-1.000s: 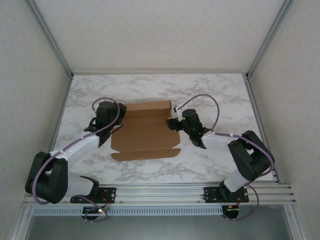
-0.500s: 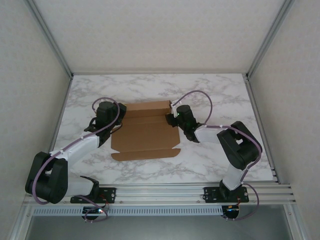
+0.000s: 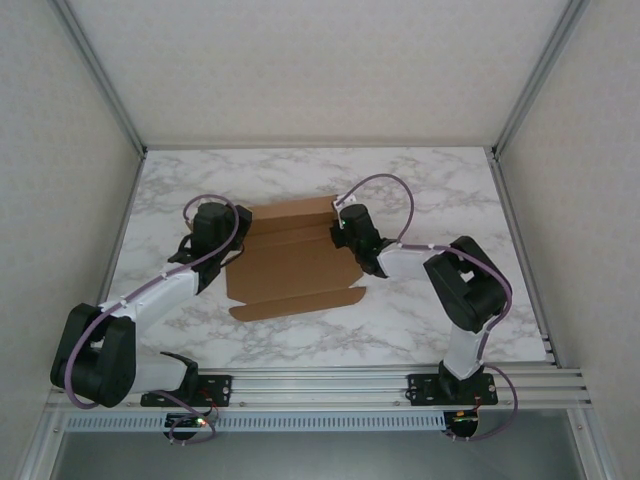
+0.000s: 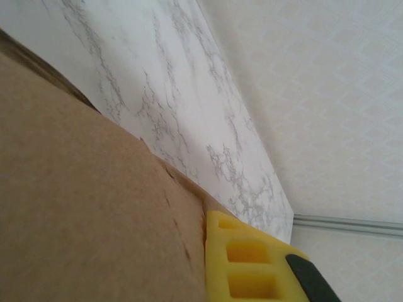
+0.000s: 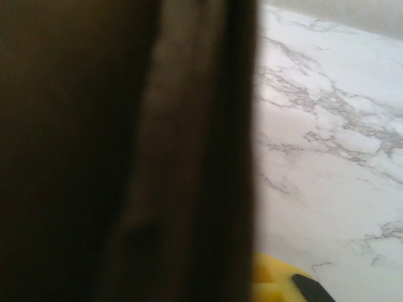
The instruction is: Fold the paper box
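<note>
The paper box is a brown creased cardboard piece lying mostly flat in the middle of the marble table. My left gripper sits at the box's far left edge, shut on the cardboard. In the left wrist view the cardboard presses against one yellow finger. My right gripper is at the box's far right edge, by a raised side flap. In the right wrist view dark cardboard stands close up against the yellow finger, so the jaws look shut on that flap.
White walls and aluminium posts enclose the table on three sides. A metal rail with both arm bases runs along the near edge. Bare marble lies beyond the box and to its right.
The right gripper slid left onto the box's right edge and its jaws closed there. The box turned slightly, its near edge shifting right. The left gripper kept its hold.
</note>
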